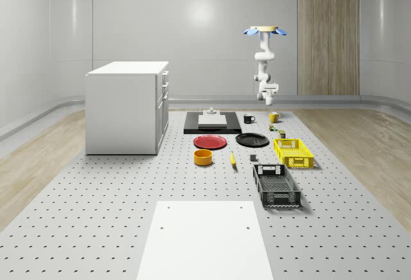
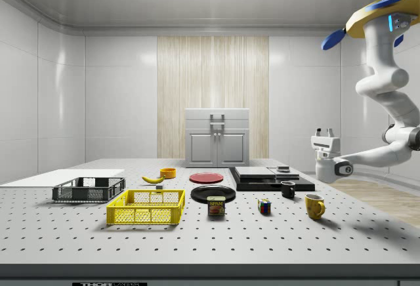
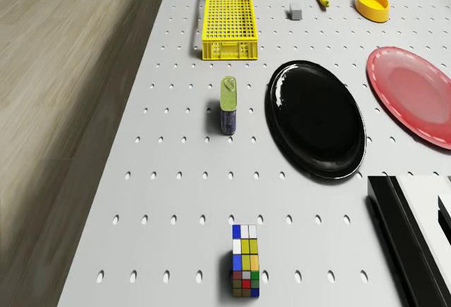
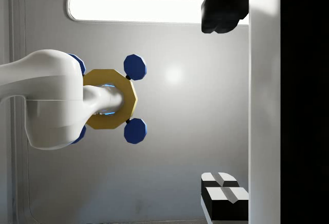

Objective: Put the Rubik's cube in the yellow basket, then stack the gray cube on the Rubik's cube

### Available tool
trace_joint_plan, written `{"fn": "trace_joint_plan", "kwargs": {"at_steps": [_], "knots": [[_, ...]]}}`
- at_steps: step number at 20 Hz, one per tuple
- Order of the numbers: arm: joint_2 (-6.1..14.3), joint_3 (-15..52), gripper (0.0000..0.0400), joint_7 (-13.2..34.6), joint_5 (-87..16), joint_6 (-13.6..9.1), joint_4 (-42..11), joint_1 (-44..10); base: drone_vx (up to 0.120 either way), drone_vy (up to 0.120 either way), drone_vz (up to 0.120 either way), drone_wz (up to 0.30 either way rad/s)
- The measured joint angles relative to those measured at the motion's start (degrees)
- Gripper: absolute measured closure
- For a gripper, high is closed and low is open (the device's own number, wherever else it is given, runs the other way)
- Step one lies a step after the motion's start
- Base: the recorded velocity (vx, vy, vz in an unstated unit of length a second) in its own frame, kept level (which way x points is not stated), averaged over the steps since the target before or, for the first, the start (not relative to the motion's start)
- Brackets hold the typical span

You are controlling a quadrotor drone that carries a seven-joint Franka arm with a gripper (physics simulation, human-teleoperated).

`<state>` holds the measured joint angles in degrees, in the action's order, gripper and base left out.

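So we've got the yellow-bodied drone with blue rotors [image 1: 264, 31] hovering high over the far right end of the perforated gray table [image 1: 128, 216], white arm hanging below it. The two-finger gripper [image 2: 323, 131] sits in the air above the yellow mug [image 2: 314, 206], fingers pointing up at the ceiling, spread apart with nothing between them. The multicoloured Rubik's cube [image 3: 245, 270] is on the table beside the tin can [image 3: 228, 105], past the round black plate [image 3: 316, 118]. The yellow mesh basket [image 3: 228, 20] lies farther along with nothing in it, and the small gray cube [image 3: 295, 12] sits near it
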<state>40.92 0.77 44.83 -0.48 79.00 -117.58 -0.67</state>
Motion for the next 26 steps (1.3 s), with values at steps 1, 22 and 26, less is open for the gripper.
{"fn": "trace_joint_plan", "kwargs": {"at_steps": [1,22,26], "knots": [[0.0,0.1,0.0000,0.0,-0.1,0.0,0.0,0.0,0.120,0.040,0.000,0.000],[1.7,18.3,0.0000,3.8,-26.2,1.6,-5.4,-5.9,0.120,0.000,0.000,0.000],[3.8,31.7,0.0000,8.0,-47.0,2.6,-14.6,-11.0,0.120,0.000,0.000,0.000]]}}
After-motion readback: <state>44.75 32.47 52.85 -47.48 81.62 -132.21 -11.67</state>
